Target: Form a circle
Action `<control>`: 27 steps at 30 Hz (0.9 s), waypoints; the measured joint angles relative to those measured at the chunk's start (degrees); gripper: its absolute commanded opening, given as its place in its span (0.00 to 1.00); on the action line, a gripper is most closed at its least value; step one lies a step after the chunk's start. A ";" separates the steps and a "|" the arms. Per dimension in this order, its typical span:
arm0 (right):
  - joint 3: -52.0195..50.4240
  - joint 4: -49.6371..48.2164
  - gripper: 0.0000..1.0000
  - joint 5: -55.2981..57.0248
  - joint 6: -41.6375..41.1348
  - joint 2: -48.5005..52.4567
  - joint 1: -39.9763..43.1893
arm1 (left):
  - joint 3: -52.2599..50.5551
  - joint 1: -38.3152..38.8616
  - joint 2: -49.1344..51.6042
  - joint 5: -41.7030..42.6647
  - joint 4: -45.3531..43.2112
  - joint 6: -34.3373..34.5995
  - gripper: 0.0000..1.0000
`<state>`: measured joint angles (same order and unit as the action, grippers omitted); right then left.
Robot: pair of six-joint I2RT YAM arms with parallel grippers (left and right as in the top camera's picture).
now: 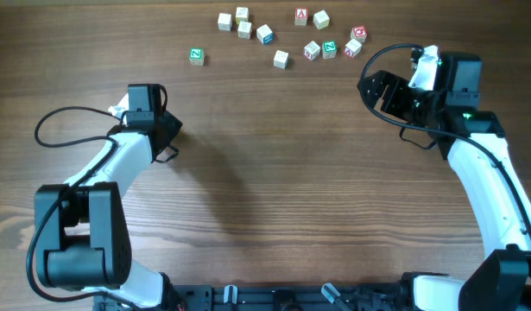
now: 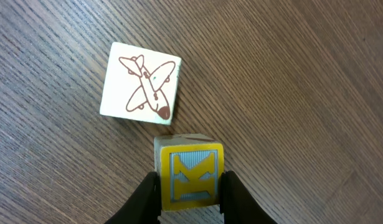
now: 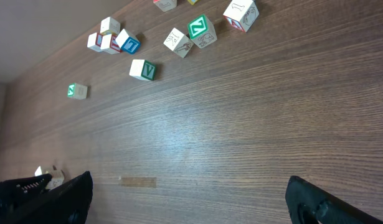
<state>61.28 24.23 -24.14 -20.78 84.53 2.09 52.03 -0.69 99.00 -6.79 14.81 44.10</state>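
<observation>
Clamping a yellow-faced wooden K cube (image 2: 190, 169), the left gripper (image 2: 190, 184) sits just beside a cream airplane cube (image 2: 141, 83). The right gripper (image 3: 188, 198) gapes wide, empty.

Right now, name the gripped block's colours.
The block: yellow K on blue stripes, yellow border; left wrist view.

Soft even light, faint sheen on table (image 3: 179, 143), sharp focus

Overhead: left gripper (image 1: 129, 112) hides most of K cube (image 2: 190, 177); some scattered cubes' (image 1: 281, 59) letters readable. Left wrist cam: fingers (image 2: 141, 199) cut off.
</observation>
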 measured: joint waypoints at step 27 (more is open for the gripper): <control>0.00 0.04 1.00 0.68 0.00 0.00 0.00 | -1.03 0.00 0.52 0.17 1.49 -4.17 0.47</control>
<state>61.28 24.27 -23.46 -20.78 84.53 2.09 51.00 -0.69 99.53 -6.61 16.29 39.92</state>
